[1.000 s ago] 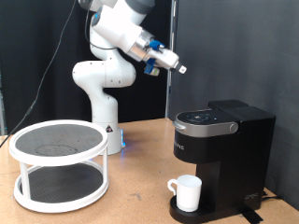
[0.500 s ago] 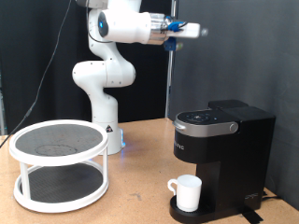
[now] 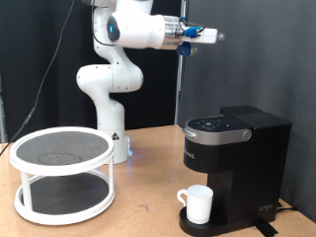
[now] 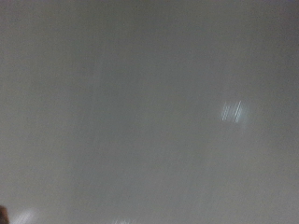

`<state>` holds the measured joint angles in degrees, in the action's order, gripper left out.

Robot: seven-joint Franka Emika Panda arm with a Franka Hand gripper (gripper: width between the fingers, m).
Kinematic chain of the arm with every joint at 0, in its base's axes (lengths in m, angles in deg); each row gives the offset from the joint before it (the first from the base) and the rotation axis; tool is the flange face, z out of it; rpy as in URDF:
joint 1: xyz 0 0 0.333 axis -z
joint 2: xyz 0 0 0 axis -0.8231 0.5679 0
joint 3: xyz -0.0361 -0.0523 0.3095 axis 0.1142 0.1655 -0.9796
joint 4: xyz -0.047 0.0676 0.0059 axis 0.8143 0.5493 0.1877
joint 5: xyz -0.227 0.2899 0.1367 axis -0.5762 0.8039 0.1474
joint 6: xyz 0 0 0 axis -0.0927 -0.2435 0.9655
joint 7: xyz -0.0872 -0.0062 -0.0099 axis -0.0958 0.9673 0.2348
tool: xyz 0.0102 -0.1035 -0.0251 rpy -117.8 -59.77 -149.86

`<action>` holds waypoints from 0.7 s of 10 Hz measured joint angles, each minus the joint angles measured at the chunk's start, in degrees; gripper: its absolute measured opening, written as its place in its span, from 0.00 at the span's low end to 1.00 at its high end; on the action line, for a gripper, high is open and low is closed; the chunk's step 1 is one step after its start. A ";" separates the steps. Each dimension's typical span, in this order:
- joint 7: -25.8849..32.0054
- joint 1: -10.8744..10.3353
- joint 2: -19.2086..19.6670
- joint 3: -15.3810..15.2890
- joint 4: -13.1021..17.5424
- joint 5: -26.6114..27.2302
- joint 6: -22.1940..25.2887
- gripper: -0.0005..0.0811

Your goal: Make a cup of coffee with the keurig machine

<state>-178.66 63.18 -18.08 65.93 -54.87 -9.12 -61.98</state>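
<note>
The black keurig machine (image 3: 233,158) stands at the exterior view's right with its lid down. A white cup (image 3: 197,204) sits on its round drip base, handle toward the exterior view's left. My gripper (image 3: 209,36) is high in the air, well above the machine, held level and pointing to the exterior view's right. It touches nothing, and nothing shows between its fingers. The wrist view is a blurred pale grey surface with no gripper or object visible in it.
A white two-tier round rack (image 3: 62,173) with dark mesh shelves stands on the wooden table (image 3: 143,212) at the exterior view's left. The arm's white base (image 3: 111,118) rises behind it. A black curtain hangs at the back.
The arm has swung up from a downward tilt to level, carrying the gripper higher and to the exterior view's right. Cup and machine have not moved.
</note>
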 joint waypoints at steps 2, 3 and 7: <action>3.60 0.93 -1.22 -0.47 2.99 -11.84 -0.47 0.91; 6.13 1.03 -1.18 -0.47 5.00 -17.49 0.30 0.91; 8.51 1.38 -0.55 -1.72 7.94 -25.65 -0.09 0.91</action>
<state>-170.14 64.55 -18.63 64.21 -46.93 -34.77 -62.07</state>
